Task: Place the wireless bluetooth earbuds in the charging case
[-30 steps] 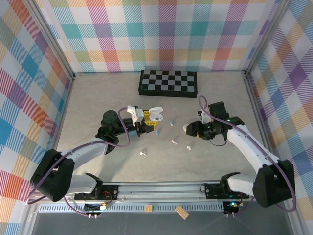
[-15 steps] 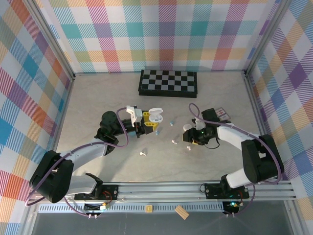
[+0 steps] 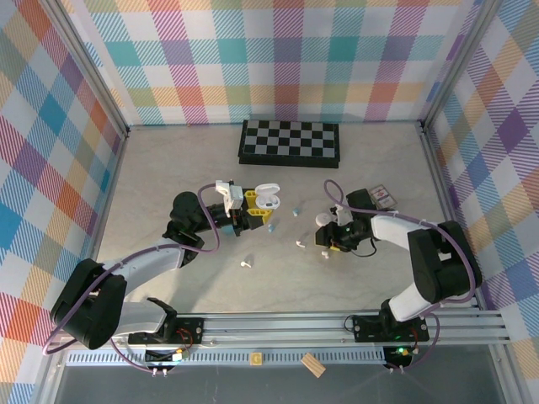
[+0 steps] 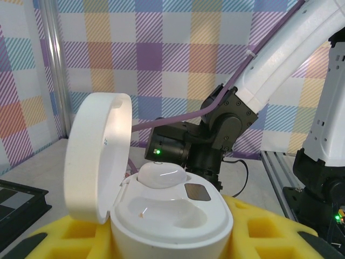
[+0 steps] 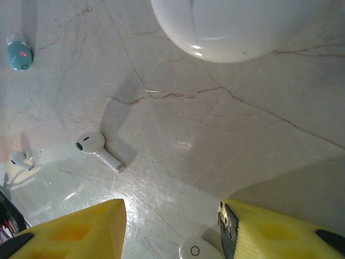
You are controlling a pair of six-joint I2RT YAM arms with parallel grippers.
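Observation:
My left gripper (image 3: 253,206) is shut on the open white charging case (image 4: 170,216), gripped between its yellow fingers (image 4: 264,229). The lid (image 4: 97,151) stands up at the left. One white earbud (image 4: 161,175) sits in the far slot; the near slot is empty. My right gripper (image 5: 172,216) is open, low over the table. A white earbud (image 5: 197,251) lies between its yellow fingers (image 5: 70,229), close to the right one. Another white earbud (image 5: 97,148) lies ahead, a small white one (image 5: 19,159) and a light blue one (image 5: 19,56) farther left. In the top view the right gripper (image 3: 327,242) hovers by an earbud (image 3: 325,253).
A closed white case (image 5: 232,27) lies just beyond the right gripper. A chessboard (image 3: 290,141) sits at the back. More earbuds lie at mid-table: white (image 3: 245,263) and light blue (image 3: 295,212). A small pale card (image 3: 381,195) lies at the right.
The right arm has come down over the earbud by the closed case, its jaws narrowing a little. The left arm and open case have held still.

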